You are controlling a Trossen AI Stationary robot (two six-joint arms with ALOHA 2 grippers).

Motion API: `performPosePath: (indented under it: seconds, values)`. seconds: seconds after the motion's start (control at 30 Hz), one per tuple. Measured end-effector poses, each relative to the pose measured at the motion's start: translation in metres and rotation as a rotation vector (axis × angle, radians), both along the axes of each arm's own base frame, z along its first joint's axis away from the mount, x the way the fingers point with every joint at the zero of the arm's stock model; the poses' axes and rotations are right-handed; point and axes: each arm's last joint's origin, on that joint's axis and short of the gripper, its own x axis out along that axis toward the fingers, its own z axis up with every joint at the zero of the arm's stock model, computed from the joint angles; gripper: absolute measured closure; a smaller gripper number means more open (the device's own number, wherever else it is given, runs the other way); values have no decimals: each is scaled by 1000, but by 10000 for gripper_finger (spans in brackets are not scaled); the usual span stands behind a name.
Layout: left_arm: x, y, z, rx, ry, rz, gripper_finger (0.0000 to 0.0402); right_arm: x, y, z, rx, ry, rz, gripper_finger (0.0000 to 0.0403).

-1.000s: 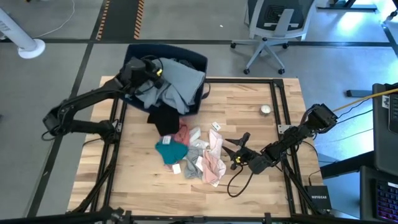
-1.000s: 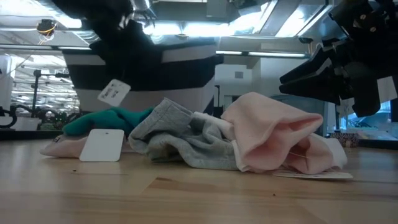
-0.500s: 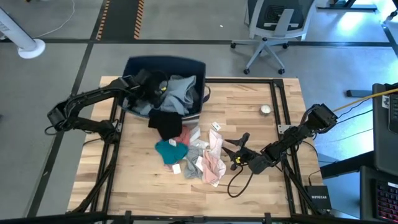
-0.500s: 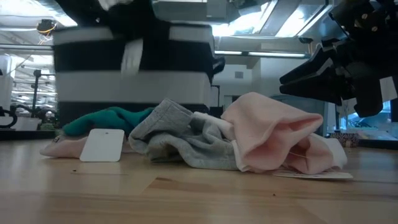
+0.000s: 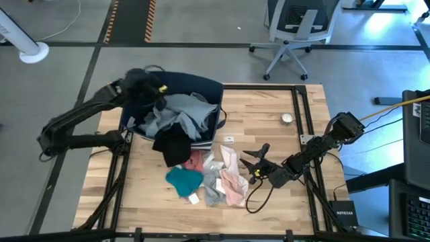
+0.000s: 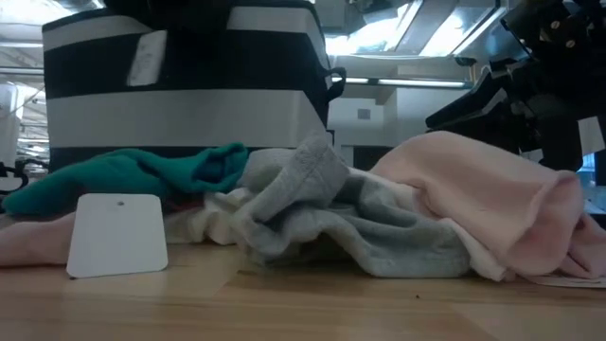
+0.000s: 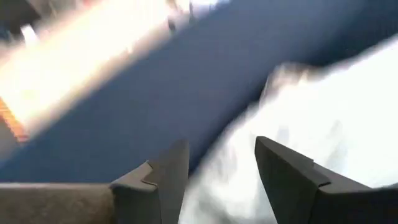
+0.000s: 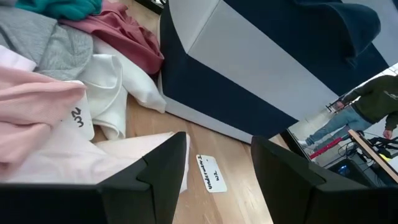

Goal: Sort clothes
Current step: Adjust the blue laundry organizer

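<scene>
The navy bin with white stripes (image 5: 195, 79) (image 6: 189, 95) stands at the table's far left, filled with pale blue-grey cloth (image 5: 181, 111). A black piece (image 5: 171, 144) hangs over its near rim. My left gripper (image 5: 148, 86) (image 7: 217, 149) is over the bin's far left corner, its fingers apart. In front of the bin lie a teal piece (image 5: 183, 180) (image 6: 142, 170), a rose one (image 5: 196, 160), a grey one (image 6: 312, 208) and a pale pink one (image 5: 232, 183) (image 6: 483, 199). My right gripper (image 5: 254, 153) (image 8: 214, 146) stands open just right of the pile. My left gripper has its fingers (image 7: 168, 174) apart in front of the pale cloth (image 7: 323, 112) and the bin's navy inner wall (image 7: 186, 81). Blur keeps me from telling whether they touch either.
White tags lie loose by the pile (image 6: 118, 232) (image 8: 208, 171). A small round thing (image 5: 287, 118) sits at the table's far right. Black frame rails (image 5: 302, 114) run along the table's sides. An office chair (image 5: 289, 33) stands behind the table; a person (image 8: 373, 99) shows far off.
My left gripper has swung toward the table's near edge, fingers still apart. The bin has slid toward the near edge and turned a little. The pile in front of it has shifted nearer too, and the black piece now hangs lower over the bin's rim.
</scene>
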Motion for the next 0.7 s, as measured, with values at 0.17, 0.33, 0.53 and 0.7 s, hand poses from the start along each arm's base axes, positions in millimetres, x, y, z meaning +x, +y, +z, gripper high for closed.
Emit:
performPosePath:
  seconds: [0.17, 0.33, 0.53, 0.7]
  values:
    - [-23, -34, 42, 71, -271, -159, 222, 0, 0, 0, 3, -1, 0, 203]
    - [-33, -72, 49, -167, -441, -593, 222, 0, 0, 0, 14, -4, -3, 203]
    - [-37, -89, 36, -292, -330, -559, 222, 0, 0, 0, 16, -7, -6, 203]
    - [-23, -97, 26, -333, -287, -574, 222, 0, -1, 0, 7, -14, -26, 203]
